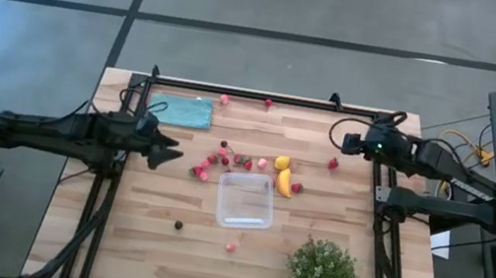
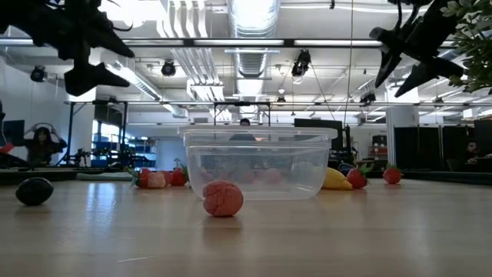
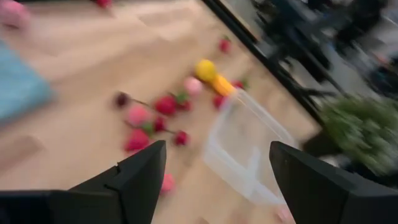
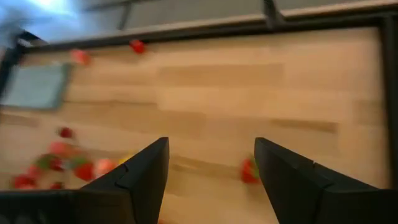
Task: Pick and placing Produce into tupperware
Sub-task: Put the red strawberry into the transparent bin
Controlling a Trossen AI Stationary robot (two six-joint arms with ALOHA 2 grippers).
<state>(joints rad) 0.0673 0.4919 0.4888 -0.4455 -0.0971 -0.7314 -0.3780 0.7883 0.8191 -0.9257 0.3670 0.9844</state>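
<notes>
The clear tupperware (image 1: 245, 200) stands near the table's middle and is seen through from the side in the low view (image 2: 257, 163). Red and pink produce pieces (image 1: 221, 161) lie scattered just beyond it, with a yellow piece (image 1: 282, 163) and an orange piece (image 1: 285, 185). One red berry (image 1: 333, 163) lies apart to the right. My left gripper (image 1: 168, 156) hovers open above the table, left of the cluster (image 3: 155, 118). My right gripper (image 1: 345, 142) hovers open beyond the lone berry (image 4: 249, 171). Both are raised well above the tabletop.
A teal cloth (image 1: 184, 111) lies at the far left. A green leafy bush (image 1: 322, 276) stands at the near right. A dark berry (image 1: 178, 225) and a pink piece (image 1: 231, 247) lie near the front; two berries (image 1: 224, 99) rest by the far rail.
</notes>
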